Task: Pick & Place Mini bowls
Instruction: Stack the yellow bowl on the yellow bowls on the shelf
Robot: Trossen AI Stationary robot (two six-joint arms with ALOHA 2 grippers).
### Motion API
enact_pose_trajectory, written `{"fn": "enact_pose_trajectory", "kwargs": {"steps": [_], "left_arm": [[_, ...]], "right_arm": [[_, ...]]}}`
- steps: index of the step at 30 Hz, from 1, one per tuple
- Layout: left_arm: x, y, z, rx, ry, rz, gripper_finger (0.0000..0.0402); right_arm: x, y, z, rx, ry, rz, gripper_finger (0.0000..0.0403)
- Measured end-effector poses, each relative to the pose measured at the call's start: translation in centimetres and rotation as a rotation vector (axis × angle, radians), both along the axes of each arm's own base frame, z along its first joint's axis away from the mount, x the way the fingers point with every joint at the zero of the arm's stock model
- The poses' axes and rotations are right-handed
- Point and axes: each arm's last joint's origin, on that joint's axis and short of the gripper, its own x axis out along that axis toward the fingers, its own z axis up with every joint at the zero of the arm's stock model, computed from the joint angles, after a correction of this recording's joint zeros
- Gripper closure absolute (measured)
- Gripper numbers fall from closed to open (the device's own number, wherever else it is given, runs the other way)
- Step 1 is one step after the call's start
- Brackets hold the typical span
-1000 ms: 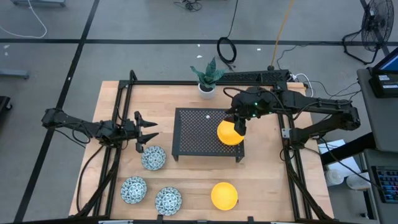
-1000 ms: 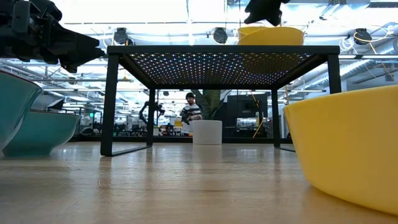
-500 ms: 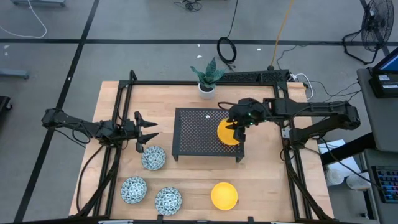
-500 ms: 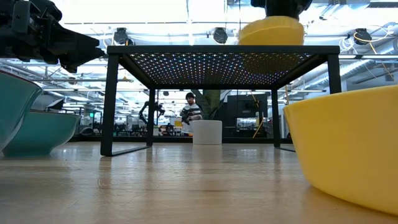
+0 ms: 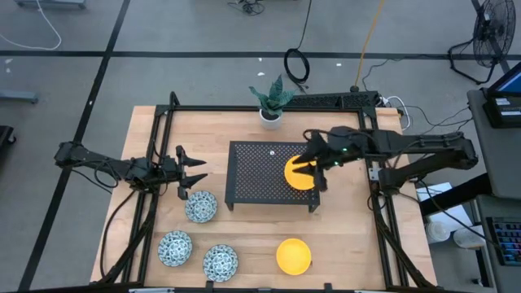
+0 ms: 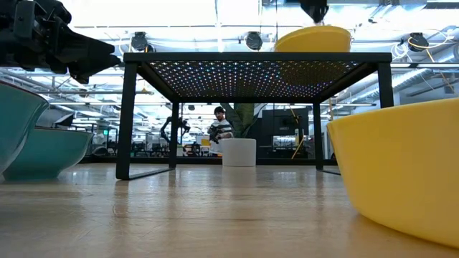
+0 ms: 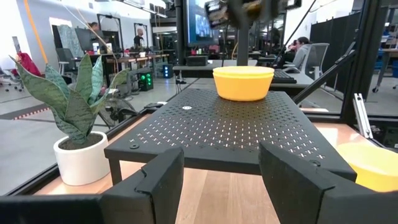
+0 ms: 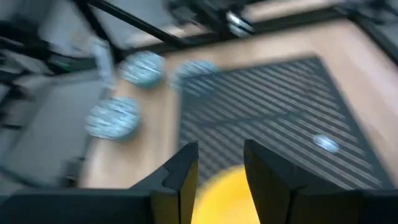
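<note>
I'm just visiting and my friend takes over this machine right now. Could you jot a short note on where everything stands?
Right gripper: open, empty, above the yellow bowls sitting on the black rack.
Left gripper: open, empty, waiting by the table's left side.
Done: two yellow bowls on the rack.
Left: third yellow bowl at the front of the table and three patterned bowls front left. Only six bowls visible.
</note>
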Motion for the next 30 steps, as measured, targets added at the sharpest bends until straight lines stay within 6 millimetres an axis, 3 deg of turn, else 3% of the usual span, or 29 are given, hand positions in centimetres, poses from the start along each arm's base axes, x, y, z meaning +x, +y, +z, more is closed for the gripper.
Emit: {"fn": "enact_pose_trajectory", "kwargs": {"steps": [6,13,23,30], "left_arm": [[0.0,0.0,0.0,0.000,0.001,0.000,0.0190],[0.0,0.0,0.0,0.000,0.001,0.000,0.0190],[0.0,0.0,0.0,0.000,0.001,0.000,0.0190],[0.0,0.0,0.0,0.000,0.001,0.000,0.0190]], "right_arm": [[-0.8,2.7,1.6,0.079,-0.123,0.233,0.0287],[-1.2,6.2,1.5,0.094,-0.150,0.403,0.0287],[-1.8,10.8,-2.1,0.114,-0.296,0.588,0.0287],[-2.5,15.8,-5.8,-0.082,-0.274,0.591,0.0258]]}}
